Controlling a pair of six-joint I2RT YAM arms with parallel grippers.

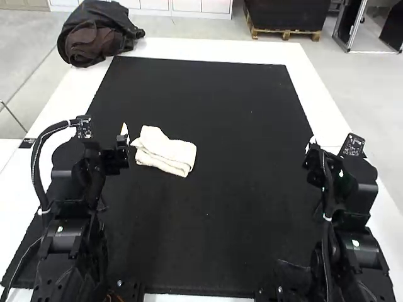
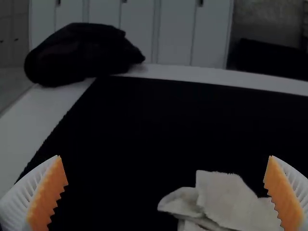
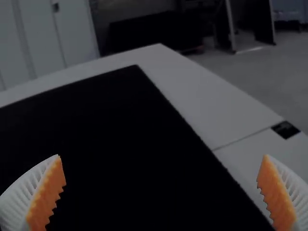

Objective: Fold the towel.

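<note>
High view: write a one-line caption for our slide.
A loosely folded white towel lies on a black mat near the left arm.

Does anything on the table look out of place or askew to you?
The white towel lies askew on the black mat, its layers uneven and a flap sticking out at its left end. A dark cloth bundle, heaped at the table's far left corner, also seems unrelated to folding.
</note>
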